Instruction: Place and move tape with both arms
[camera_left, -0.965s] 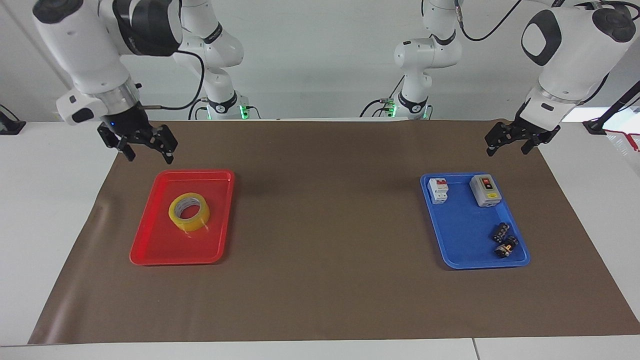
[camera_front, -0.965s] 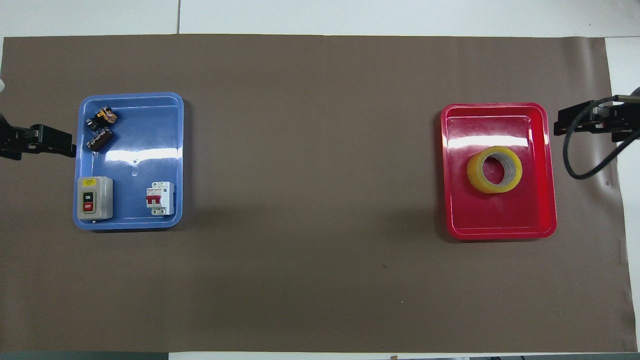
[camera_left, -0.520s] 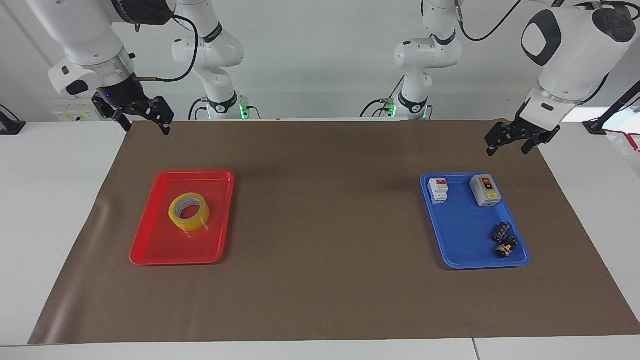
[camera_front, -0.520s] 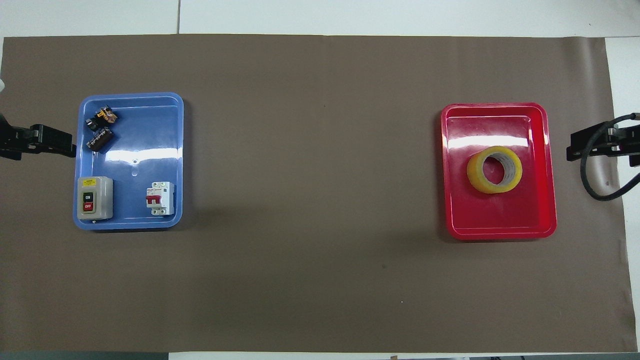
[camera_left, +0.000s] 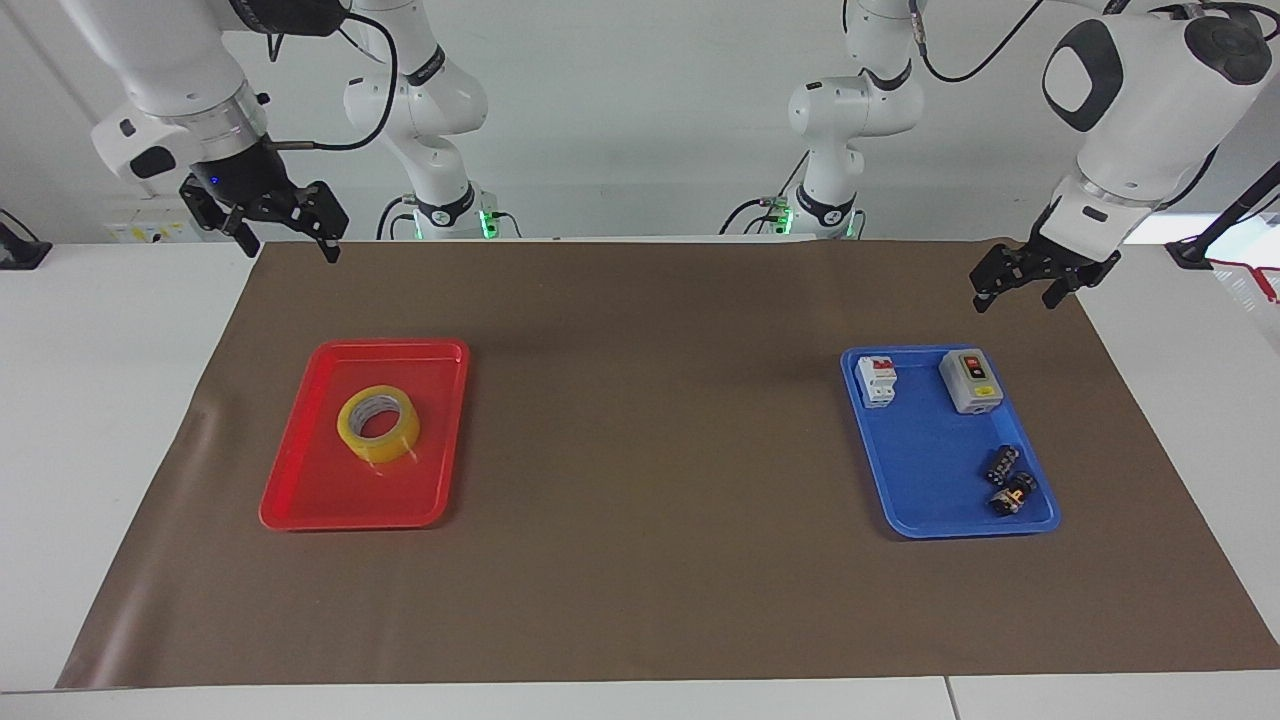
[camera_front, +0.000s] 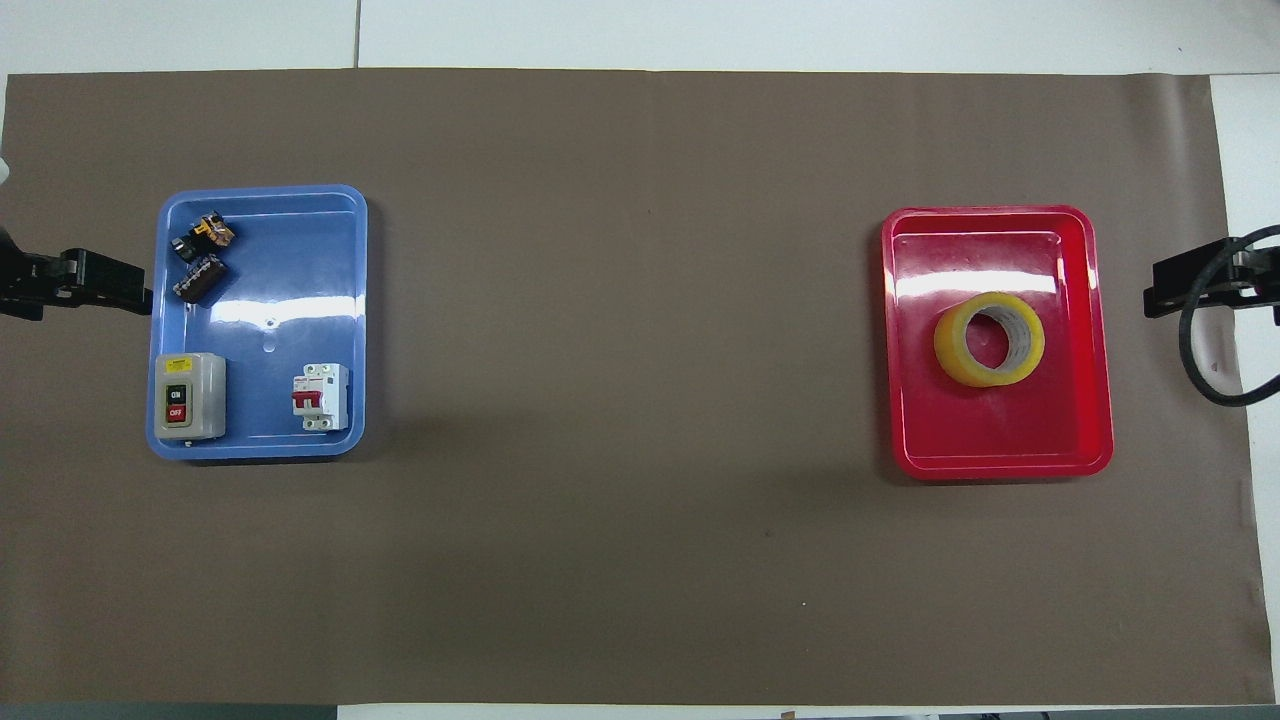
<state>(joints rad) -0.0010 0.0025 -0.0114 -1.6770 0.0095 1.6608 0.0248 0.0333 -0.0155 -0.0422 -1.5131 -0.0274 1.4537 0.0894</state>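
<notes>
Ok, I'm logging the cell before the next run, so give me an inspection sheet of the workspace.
Surface: brown mat on white table.
Job's things: tape lies flat in red tray, toward the right arm's end.
Clutter: blue tray holds breaker, switch box, two small dark parts.
Grippers: right gripper open, raised over the mat's edge; left gripper open, waiting.
Cables: black cable on the right arm.
Surroundings: nothing seen.

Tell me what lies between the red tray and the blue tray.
Nothing: in the overhead view only bare brown mat runs from the red tray to the blue tray.
</notes>
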